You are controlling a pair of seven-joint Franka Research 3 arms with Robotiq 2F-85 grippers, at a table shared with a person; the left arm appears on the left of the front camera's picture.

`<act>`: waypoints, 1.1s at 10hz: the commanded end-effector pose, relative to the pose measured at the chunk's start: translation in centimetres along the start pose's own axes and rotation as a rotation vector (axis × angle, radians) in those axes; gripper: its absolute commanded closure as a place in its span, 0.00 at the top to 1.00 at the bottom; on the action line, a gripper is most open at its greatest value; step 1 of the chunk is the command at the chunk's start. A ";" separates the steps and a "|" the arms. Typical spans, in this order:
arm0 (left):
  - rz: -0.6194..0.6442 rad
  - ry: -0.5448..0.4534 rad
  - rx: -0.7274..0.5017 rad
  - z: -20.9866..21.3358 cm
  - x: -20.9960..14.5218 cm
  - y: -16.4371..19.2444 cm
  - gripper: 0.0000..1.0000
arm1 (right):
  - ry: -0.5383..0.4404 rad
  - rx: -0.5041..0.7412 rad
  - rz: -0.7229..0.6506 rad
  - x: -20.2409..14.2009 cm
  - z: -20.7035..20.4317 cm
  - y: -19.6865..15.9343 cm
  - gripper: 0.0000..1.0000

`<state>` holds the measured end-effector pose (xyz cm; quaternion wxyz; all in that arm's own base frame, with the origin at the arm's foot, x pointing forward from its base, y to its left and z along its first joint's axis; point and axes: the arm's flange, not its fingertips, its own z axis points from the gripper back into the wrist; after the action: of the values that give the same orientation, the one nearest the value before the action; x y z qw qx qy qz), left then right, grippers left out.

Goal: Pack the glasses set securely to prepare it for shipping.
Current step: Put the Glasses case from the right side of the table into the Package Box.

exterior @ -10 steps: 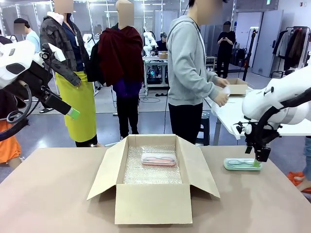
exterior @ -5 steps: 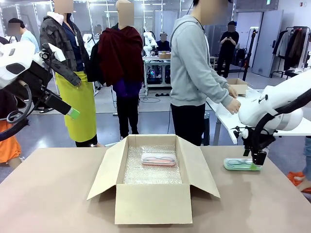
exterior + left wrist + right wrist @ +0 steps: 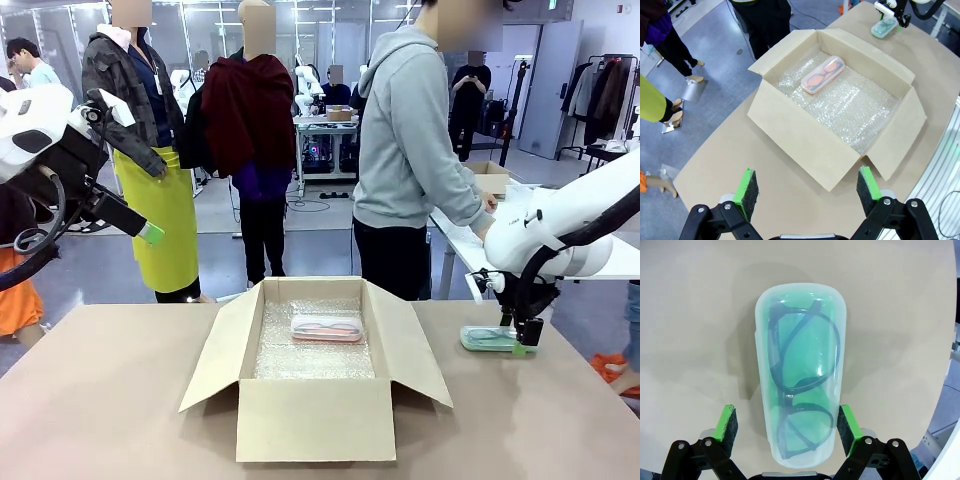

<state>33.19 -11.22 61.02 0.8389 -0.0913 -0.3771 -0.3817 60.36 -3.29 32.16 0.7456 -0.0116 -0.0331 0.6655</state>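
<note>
The pink glasses case [image 3: 326, 328] lies on bubble wrap inside the open cardboard box [image 3: 315, 420]; the left wrist view shows the pink case [image 3: 823, 75] from above. At the table's right, the mint green case [image 3: 490, 339] lies flat on the tabletop. My right gripper [image 3: 522, 338] is lowered over its right end. In the right wrist view its open fingers [image 3: 728, 421] straddle the near end of the green case [image 3: 799, 367], the left pad apart from its side, the right pad right up against it. My left gripper [image 3: 802, 191] hangs open and empty high above the table's left, near the box [image 3: 805, 145].
The box flaps [image 3: 213, 358] spread out to both sides at the table's middle. A person in a grey hoodie [image 3: 412, 150] stands beyond the far edge, hands at a white table with a small box [image 3: 490, 178]. Bare tabletop [image 3: 100, 400] lies left of the box.
My right gripper has moved left and down onto the green case's right end. The person has leaned further toward the white table. The left arm has stayed still.
</note>
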 end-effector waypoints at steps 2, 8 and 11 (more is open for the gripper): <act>-0.004 -0.004 0.002 0.2 0.0 0.1 1.00 | 0.036 -0.007 -0.032 0.6 -0.6 -0.5 0.97; -0.004 -0.004 0.002 0.2 0.0 0.1 1.00 | 0.011 -0.014 -0.055 0.3 -0.2 -0.3 0.38; -0.004 -0.004 0.002 0.2 0.0 0.1 1.00 | 0.001 -0.013 -0.054 1.4 4.7 0.8 0.20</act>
<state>33.19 -11.22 61.03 0.8389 -0.0913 -0.3772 -0.3817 60.36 -2.70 34.27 0.7557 -0.0173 -0.0387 0.6536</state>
